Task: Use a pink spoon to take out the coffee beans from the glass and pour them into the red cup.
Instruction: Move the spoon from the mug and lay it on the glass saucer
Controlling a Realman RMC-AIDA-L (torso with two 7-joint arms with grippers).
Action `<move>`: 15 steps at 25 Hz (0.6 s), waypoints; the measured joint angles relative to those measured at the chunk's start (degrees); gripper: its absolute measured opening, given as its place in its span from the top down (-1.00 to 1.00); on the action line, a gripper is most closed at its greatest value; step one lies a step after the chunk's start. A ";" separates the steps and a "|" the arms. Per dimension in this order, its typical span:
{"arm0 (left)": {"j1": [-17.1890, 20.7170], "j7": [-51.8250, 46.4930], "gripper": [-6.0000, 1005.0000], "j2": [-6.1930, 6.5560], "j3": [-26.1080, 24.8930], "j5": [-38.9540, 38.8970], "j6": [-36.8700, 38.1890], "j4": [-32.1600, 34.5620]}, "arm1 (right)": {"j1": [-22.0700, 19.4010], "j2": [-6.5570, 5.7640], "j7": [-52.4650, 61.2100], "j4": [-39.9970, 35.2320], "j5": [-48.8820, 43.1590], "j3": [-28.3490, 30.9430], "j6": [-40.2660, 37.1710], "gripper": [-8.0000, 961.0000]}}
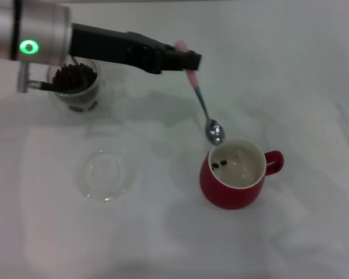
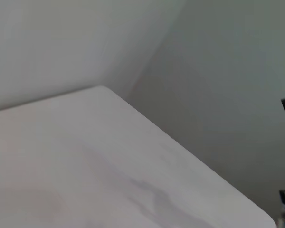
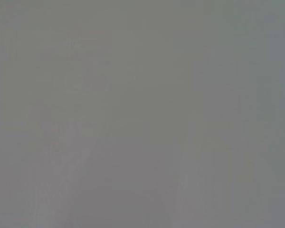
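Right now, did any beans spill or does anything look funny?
Nothing spilled. The dark coffee beans lie inside the rounded red ceramic cup, others in the small clear glass mug. The left gripper holds the pink-handled metal spoon tilted at the cup's rim.

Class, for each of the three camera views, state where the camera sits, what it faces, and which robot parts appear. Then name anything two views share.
Head view: from the head, looking down at the table; the left gripper holds the pink spoon above the red cup, with the glass behind the arm.
Left wrist view: faces the table edge and wall; no jaws visible.
Right wrist view: blank grey; nothing identifiable.
Shared: the head and left wrist views both show the table.
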 joint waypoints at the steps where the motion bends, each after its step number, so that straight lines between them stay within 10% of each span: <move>1: 0.88 -0.18 0.74 0.11 -0.29 -0.13 0.09 0.74 | 0.00 0.00 0.00 0.00 0.04 0.02 -0.05 -0.13; 15: 16.90 0.48 0.74 1.71 -10.28 -0.11 0.73 4.25 | -0.51 -0.08 0.50 -0.37 0.63 2.42 -0.29 -0.13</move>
